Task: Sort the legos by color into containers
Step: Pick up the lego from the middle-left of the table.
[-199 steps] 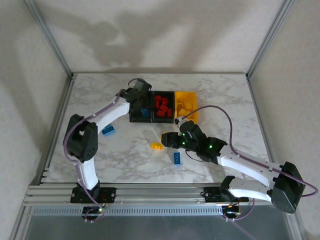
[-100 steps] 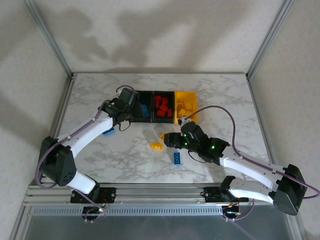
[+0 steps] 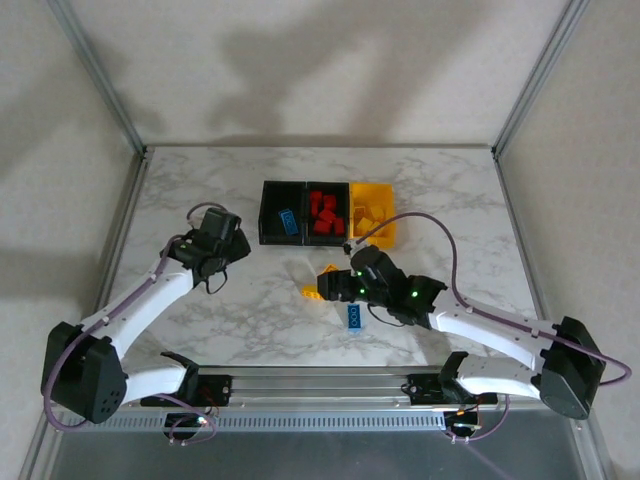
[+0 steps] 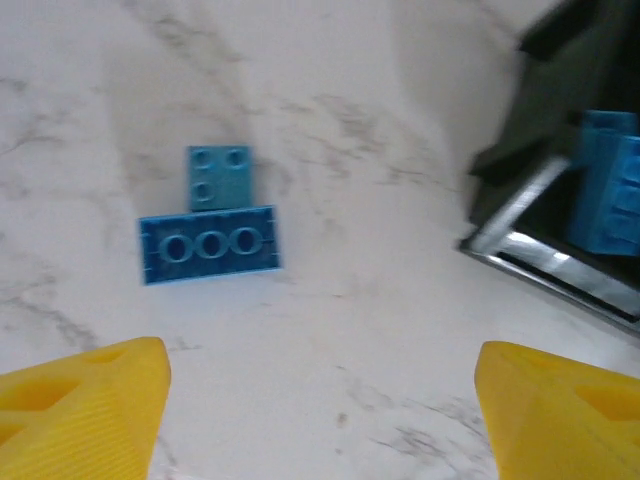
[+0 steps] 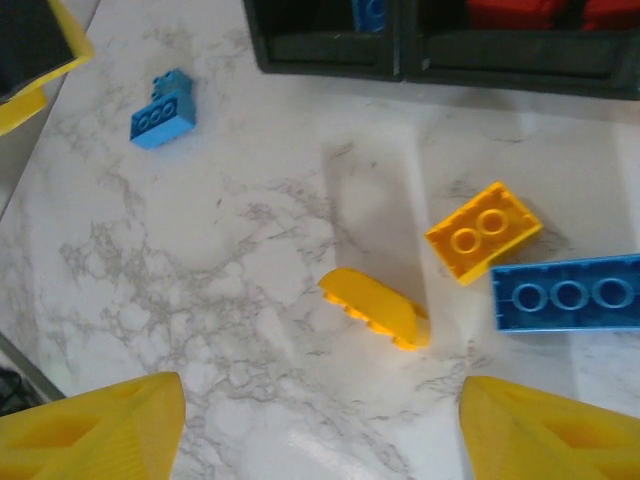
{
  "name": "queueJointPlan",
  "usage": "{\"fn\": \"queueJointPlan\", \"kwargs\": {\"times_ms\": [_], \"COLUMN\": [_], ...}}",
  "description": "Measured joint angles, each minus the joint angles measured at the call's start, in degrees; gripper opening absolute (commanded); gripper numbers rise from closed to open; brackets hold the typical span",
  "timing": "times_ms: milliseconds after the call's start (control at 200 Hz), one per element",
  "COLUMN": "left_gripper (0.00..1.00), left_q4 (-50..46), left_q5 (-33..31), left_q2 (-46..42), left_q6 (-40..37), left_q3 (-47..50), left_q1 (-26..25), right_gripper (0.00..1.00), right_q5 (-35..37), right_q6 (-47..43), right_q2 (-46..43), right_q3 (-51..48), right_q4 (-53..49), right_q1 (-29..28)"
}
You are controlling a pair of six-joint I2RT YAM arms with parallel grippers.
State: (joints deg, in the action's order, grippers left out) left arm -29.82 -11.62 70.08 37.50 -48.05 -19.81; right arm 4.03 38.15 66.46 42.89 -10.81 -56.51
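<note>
- Hovering wide open and empty, my left claw hangs over a blue lego just left of the left black bin.
- My right claw, also spread and empty, is above two yellow legos and a long blue lego, near the bins.
- Blue lies in the left black bin, red in the middle bin, yellow in the yellow bin.
</note>
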Motion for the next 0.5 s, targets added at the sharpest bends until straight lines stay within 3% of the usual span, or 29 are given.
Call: {"fn": "queueJointPlan", "kwargs": {"times_ms": [130,501], "left_gripper": [0.92,1.00], "left_q4": [0.87,7.85], "left_q5": [-1.03,-1.05], "left_q2": [0.26,10.23], "left_q6": [0.46,-0.44], "left_q3": [2.86,5.05], "left_q1": [2.32,6.71], "right_gripper": [0.73,0.72], "right_q5": [-0.87,-1.20], "right_q6": [-0.09,-0.50], "right_q2": [3.82,7.61], "right_q3": [1.97,3.72], "right_q4": [2.38,4.61], "right_q1": [-2.10,-3.39]}}
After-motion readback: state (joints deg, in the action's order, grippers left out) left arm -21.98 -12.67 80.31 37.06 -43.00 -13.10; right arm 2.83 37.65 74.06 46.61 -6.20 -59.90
